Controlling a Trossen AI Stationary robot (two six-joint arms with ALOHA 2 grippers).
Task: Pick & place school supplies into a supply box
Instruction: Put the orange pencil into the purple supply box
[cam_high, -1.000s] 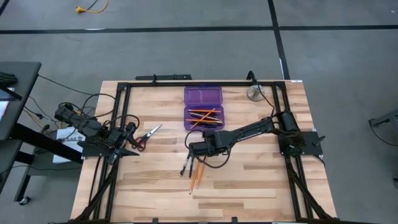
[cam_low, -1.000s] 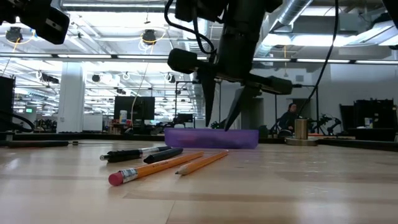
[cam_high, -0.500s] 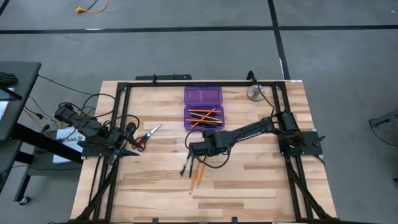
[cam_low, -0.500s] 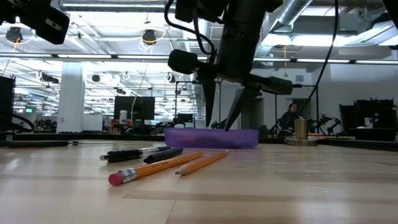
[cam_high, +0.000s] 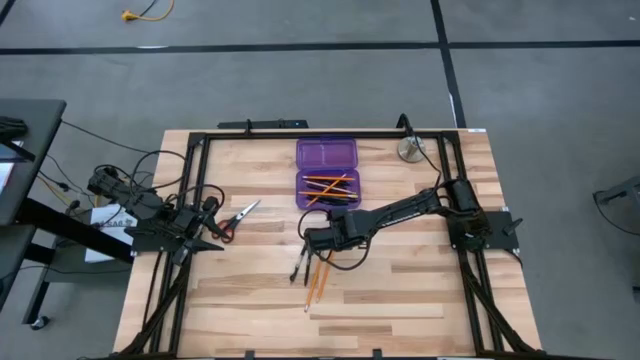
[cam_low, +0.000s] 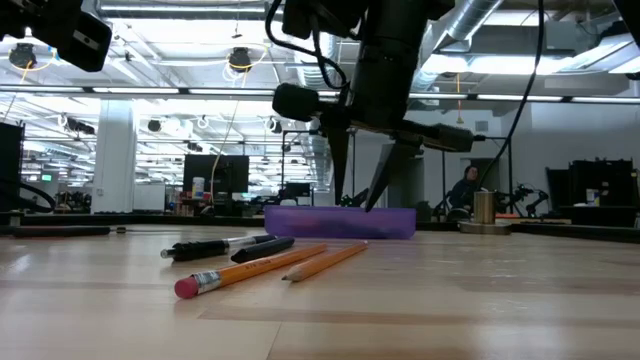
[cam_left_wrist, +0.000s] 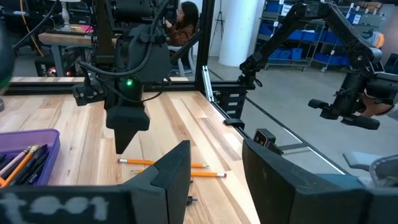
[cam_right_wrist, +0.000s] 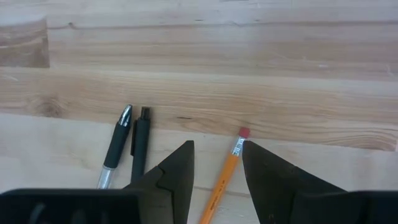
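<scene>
At the left edge of the table, the left gripper (cam_high: 205, 222) is held high with its arm folded back, its fingers (cam_left_wrist: 171, 171) spread with bare space between them and nothing held. Just beside it lie the red-handled scissors (cam_high: 236, 217), long axis on a diagonal, blades pointing up toward the far side and the handles nearest the gripper. Past them, near the table's middle, two black pens (cam_high: 299, 263) lie side by side, running from near edge to far edge with a slight slant. Touching close on their right are two orange pencils (cam_high: 317, 281), parallel to each other on much the same slant; from table height one shows its pink eraser toward the near edge. Above these hangs the right gripper (cam_high: 313, 240), its arm stretched long and low across from the right rail, wrist bent so the fingers (cam_low: 338, 160) point down, parted and clear of the wood, straddling a pencil's eraser end without gripping. Beyond it, toward the far edge, the purple supply box (cam_high: 327, 173) lies open, several orange pencils and dark pens crisscrossed in its nearer half.
</scene>
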